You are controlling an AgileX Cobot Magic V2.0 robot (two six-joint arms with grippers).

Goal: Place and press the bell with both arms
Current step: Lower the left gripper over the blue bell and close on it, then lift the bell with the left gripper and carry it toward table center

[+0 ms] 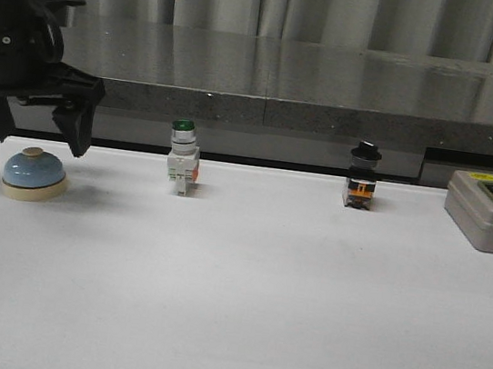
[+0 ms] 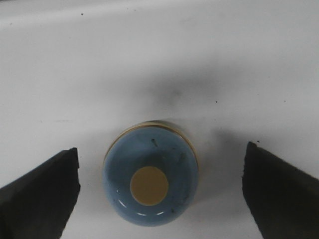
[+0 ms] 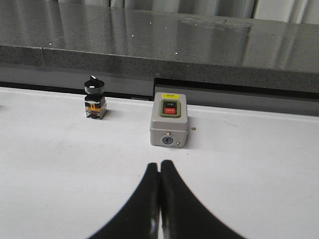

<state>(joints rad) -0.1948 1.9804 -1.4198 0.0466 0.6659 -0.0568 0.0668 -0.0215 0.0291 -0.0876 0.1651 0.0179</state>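
Observation:
The light-blue bell [image 1: 35, 173] with its cream base and knob sits on the white table at the far left. My left gripper [image 1: 38, 132] hangs just above it, open, one finger on each side, touching nothing. In the left wrist view the bell [image 2: 150, 180] lies between the two spread fingertips [image 2: 50, 189], with table showing on both sides. My right gripper [image 3: 159, 167] is shut and empty, low over the table in front of the grey box; it is out of the front view.
A green-capped white push-button switch [image 1: 181, 159] stands at the back left of centre. A black-knobbed selector switch [image 1: 361, 177] stands right of centre, also in the right wrist view [image 3: 94, 99]. A grey box with red and green buttons [image 1: 491, 211] sits far right [image 3: 169, 125]. A dark stone ledge [image 1: 315, 89] runs behind.

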